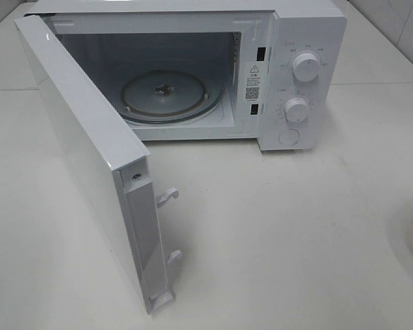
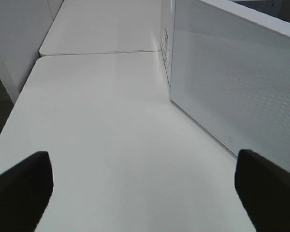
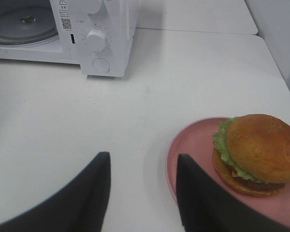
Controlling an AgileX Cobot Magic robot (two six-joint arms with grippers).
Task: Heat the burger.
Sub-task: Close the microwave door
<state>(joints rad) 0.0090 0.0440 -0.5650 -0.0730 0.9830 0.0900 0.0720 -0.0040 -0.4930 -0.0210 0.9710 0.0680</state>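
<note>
we find the microwave (image 1: 193,75) standing on the white table (image 1: 296,234) with its door (image 1: 89,158) swung fully open and the glass turntable (image 1: 171,93) inside bare. we judge the opening step complete and the loading step not yet done. the burger (image 3: 253,153) sits on the pink plate (image 3: 193,150), well apart from the microwave and off to the right of it; in the high view only a sliver of the plate's rim shows at the right edge, and the burger itself is out of that frame. the left gripper (image 2: 145,186) has its fingers spread wide over bare table beside the door, holding nothing. the right gripper (image 3: 142,191) has its fingers partly open and empty, one finger over the plate's near rim, not on the burger. still to do, in our judgement: grasp the burger or its plate, place it on the turntable, close the door and set the dials (image 1: 306,67).
</note>
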